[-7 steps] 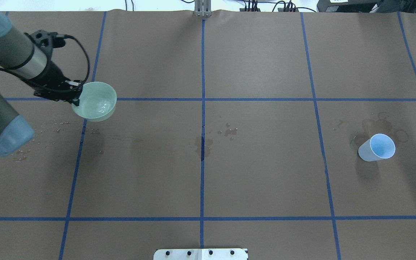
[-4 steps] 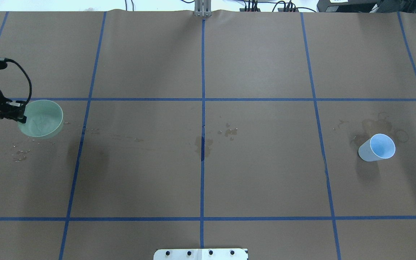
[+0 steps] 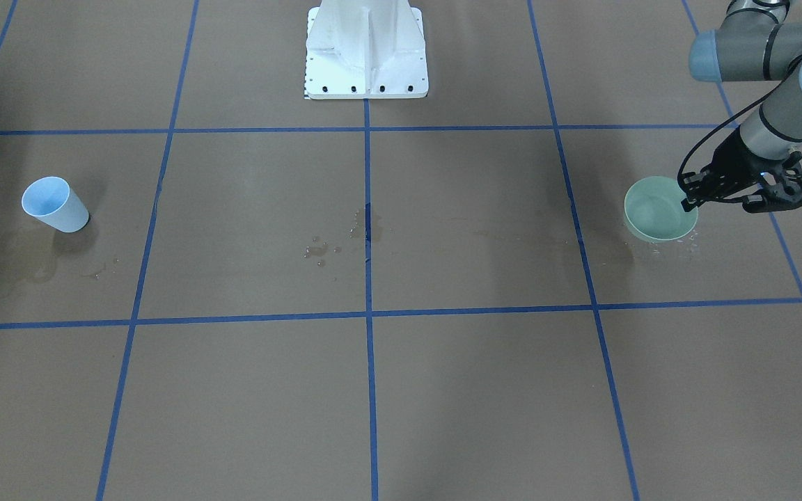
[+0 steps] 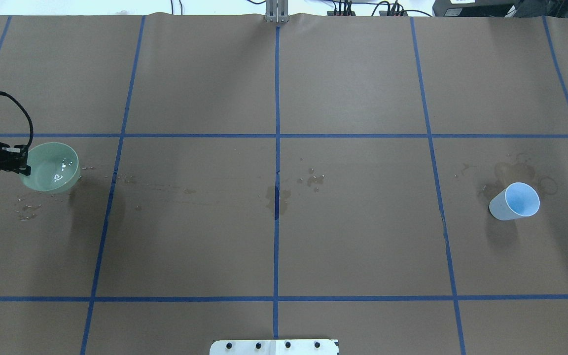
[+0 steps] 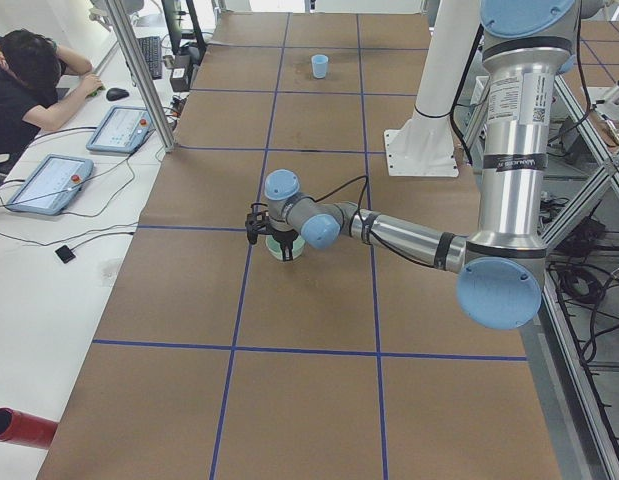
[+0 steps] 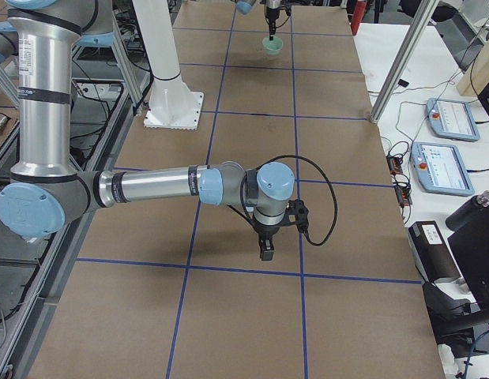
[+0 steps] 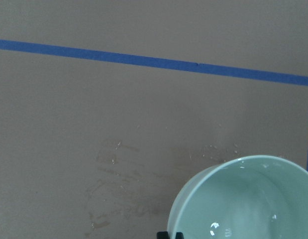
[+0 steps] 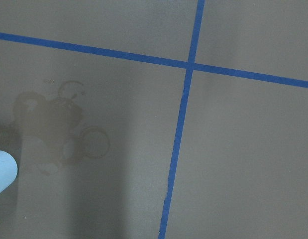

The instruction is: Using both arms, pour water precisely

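Observation:
My left gripper point(image 4: 21, 165) is shut on the rim of a mint-green bowl point(image 4: 50, 167) at the table's far left, low over the brown paper; the front view shows both, gripper point(image 3: 688, 198) and bowl point(image 3: 658, 209). The water point(image 4: 58, 176) shows as glints inside the bowl, also in the left wrist view point(image 7: 214, 228). A light-blue cup point(image 4: 514, 201) stands empty at the right, its edge showing in the right wrist view point(image 8: 2, 172). My right gripper point(image 6: 265, 251) points down over bare paper, seen only in the exterior right view; I cannot tell if it is open or shut.
Spilled droplets point(image 4: 27, 212) lie beside the bowl and a wet patch point(image 4: 276, 197) at the table's middle. Dried rings point(image 4: 520, 170) lie behind the cup. The white pedestal point(image 3: 366, 49) stands at the robot's side. An operator point(image 5: 29, 90) sits at a side desk.
My left arm has carried the bowl leftward from near the left grid line to the table's far left, then slightly lower. The cup has not moved.

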Controlling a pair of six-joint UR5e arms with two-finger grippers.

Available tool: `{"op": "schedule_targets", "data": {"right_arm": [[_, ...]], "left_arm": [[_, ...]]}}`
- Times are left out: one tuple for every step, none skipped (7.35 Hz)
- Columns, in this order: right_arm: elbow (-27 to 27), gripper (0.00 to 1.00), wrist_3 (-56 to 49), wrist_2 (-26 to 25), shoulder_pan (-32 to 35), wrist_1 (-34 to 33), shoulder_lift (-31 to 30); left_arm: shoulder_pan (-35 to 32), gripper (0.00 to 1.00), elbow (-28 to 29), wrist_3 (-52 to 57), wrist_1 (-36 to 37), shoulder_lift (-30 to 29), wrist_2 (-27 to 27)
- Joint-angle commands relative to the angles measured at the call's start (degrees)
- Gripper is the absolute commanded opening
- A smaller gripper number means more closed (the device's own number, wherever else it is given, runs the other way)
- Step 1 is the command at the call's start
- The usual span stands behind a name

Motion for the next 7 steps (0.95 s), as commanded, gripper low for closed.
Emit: {"op": "schedule_targets", "data": {"right_arm": [[-0.5,0.99,0.0,0.0,0.0,0.0,0.5],[-0.5,0.99,-0.1,0.0,-0.1,0.1,0.6],[-0.5,0.99,-0.1,0.0,-0.1,0.1,0.6],[-0.5,0.99,-0.1,0.0,0.0,0.1,0.8],[-0.4,0.99,0.0,0.0,0.0,0.1,1.1],[-0.4,0.99,-0.1,-0.1,0.0,0.1,1.1],[-0.4,0.99,-0.2,-0.4,-0.1,0.2,1.2]], "left_arm": [[1.2,0.0,4.3,-3.6,-6.2,-1.0,0.1],[2.3,0.0,5.0,-3.6,-5.9,-1.9,0.2],[3.1,0.0,5.2,-3.6,-5.9,-2.1,0.4],[3.8,0.0,5.3,-3.6,-5.8,-2.1,0.6],[4.0,0.0,5.5,-3.5,-5.7,-2.3,0.8],[4.3,0.27,5.6,-3.1,-5.6,-2.7,0.8],[4.4,0.93,5.6,-2.9,-5.5,-2.8,0.9]]}}
